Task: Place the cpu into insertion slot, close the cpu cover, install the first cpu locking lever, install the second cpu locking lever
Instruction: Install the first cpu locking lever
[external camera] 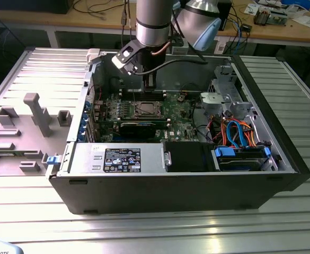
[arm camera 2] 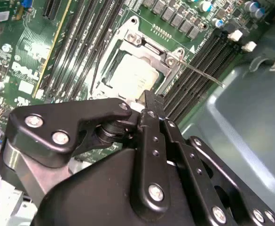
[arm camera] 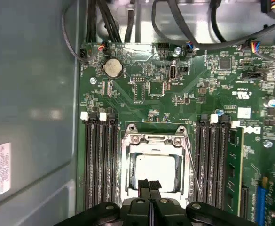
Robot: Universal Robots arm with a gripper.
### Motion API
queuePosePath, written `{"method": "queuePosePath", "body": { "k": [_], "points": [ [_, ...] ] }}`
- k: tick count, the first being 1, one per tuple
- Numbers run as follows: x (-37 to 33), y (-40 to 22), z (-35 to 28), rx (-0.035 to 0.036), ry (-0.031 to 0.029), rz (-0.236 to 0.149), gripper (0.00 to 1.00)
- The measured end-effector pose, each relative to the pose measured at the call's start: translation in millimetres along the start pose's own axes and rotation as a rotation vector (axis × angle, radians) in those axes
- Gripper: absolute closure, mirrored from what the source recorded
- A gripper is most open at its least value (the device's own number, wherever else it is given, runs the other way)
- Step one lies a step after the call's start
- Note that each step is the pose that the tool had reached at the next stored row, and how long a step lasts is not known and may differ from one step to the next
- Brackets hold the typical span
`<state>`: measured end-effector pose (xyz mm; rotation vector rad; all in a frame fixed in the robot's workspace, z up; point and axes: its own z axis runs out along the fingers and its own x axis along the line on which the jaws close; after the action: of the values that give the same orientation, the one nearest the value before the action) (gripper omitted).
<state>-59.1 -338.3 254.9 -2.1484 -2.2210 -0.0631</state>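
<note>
Bright overhead light. Chip [arm camera: 155, 170] glares white in first wrist view; table [external camera: 213, 225] sheen at 5 o'clock, exterior view.

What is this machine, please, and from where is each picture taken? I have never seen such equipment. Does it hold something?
It is a robot arm with a gripper at its tip, working inside an open computer case that lies on a metal table. The exterior view comes from a camera off the arm; both wrist views come from cameras riding on the arm, facing the green circuit board. There the cpu sits in the insertion slot, and the cpu cover appears to lie over it. The gripper's fingers are pressed together and hold nothing; they hang by the cover's edge.
</note>
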Motion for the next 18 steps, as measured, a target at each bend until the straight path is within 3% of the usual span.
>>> {"method": "queuePosePath", "body": {
  "k": [7,14,18],
  "points": [
    [1.3,-0.1,-20.9,0.0001,-0.0001,0.0,0.89],
    [2.1,-0.2,-32.1,0.0,0.0001,0.0,0.89],
    [2.1,-0.2,-32.6,0.0001,-0.0003,0.0,0.89]
  ]
}}
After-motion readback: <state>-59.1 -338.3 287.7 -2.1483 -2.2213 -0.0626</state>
